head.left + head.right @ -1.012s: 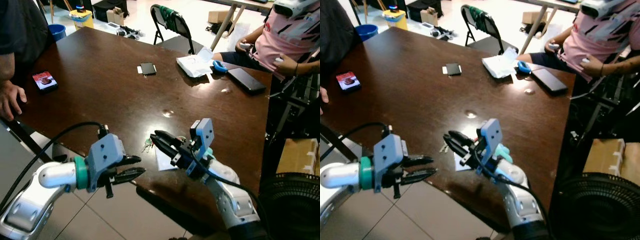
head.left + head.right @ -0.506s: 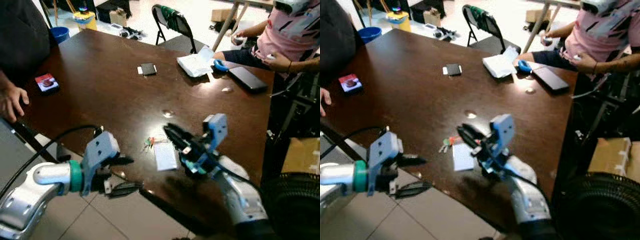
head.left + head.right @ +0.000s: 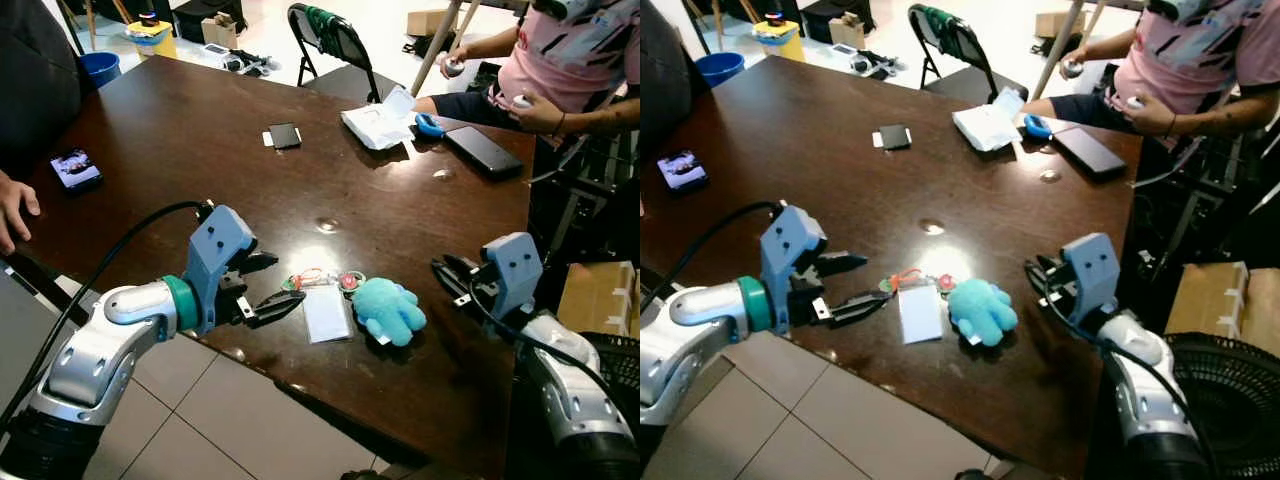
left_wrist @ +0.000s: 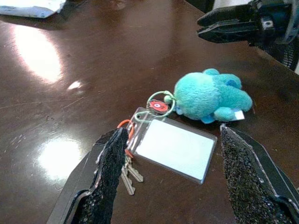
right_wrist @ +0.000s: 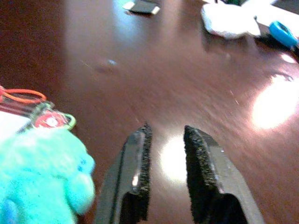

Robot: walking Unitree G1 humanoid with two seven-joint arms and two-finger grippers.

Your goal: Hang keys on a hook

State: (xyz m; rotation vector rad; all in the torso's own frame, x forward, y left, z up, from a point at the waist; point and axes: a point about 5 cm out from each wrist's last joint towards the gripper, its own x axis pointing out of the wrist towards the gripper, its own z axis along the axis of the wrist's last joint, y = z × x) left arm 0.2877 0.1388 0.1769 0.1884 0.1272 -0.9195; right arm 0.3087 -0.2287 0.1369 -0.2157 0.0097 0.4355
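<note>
Your keys (image 4: 128, 173) lie flat on the dark table (image 3: 180, 170) near its front edge, strung with an orange loop to a clear card holder (image 4: 175, 150), a green ring and a turquoise plush toy (image 4: 212, 95).

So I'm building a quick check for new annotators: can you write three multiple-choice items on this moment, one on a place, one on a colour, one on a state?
1. Where do the keys lie?
A. On the chair
B. On the table, before the left gripper
C. In a person's hand

2. What colour is the plush toy?
A. Turquoise
B. Yellow
C. Red

3. How are the left gripper fingers?
A. Clamped on the keys
B. Shut, holding nothing
C. Spread open

Answers: 1 B, they rest on the table beside the card holder. 2 A, it looks turquoise in every view. 3 C, the left wrist view shows a wide gap.
</note>
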